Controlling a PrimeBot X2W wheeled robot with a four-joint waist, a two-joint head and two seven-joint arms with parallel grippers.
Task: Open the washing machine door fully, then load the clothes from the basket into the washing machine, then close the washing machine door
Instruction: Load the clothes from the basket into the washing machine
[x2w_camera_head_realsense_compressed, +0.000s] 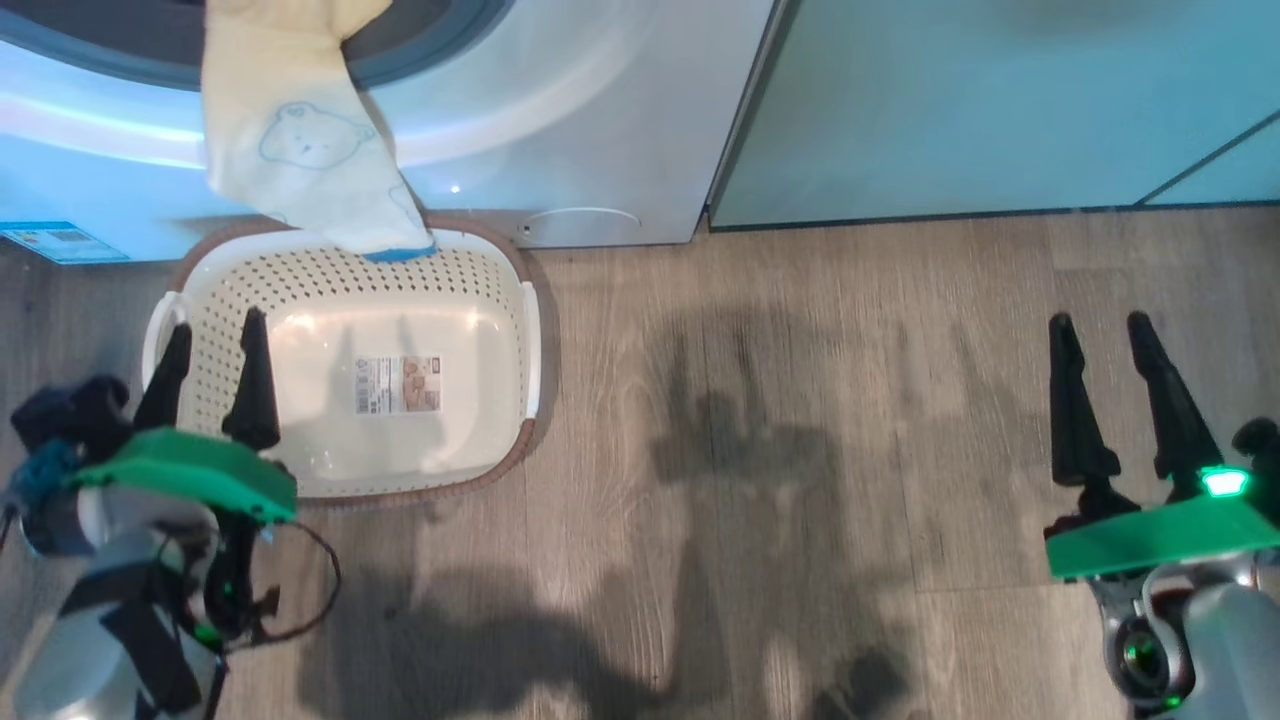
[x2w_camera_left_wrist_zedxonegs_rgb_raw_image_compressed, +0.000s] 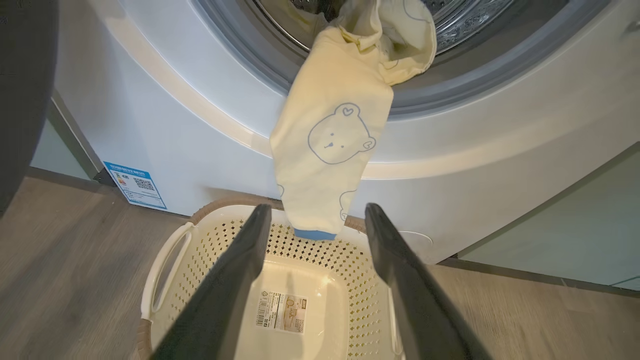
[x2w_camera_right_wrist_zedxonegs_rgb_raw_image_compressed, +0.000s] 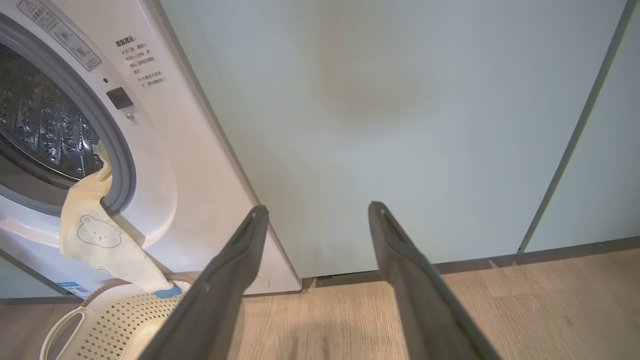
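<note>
My left gripper (x2w_camera_head_realsense_compressed: 217, 322), spread wide and empty, hovers over the basket (x2w_camera_head_realsense_compressed: 528, 330) (label (x2w_camera_head_realsense_compressed: 398, 385) showing); right gripper (x2w_camera_head_realsense_compressed: 1100, 320) likewise, above floor (x2w_camera_head_realsense_compressed: 800, 400). Bear-print garment (x2w_camera_head_realsense_compressed: 300, 140) hangs from the mouth of the washing machine (x2w_camera_head_realsense_compressed: 600, 100).

pale yellow clothes (x2w_camera_left_wrist_zedxonegs_rgb_raw_image_compressed: 330, 150) with blue bear outlines
</note>
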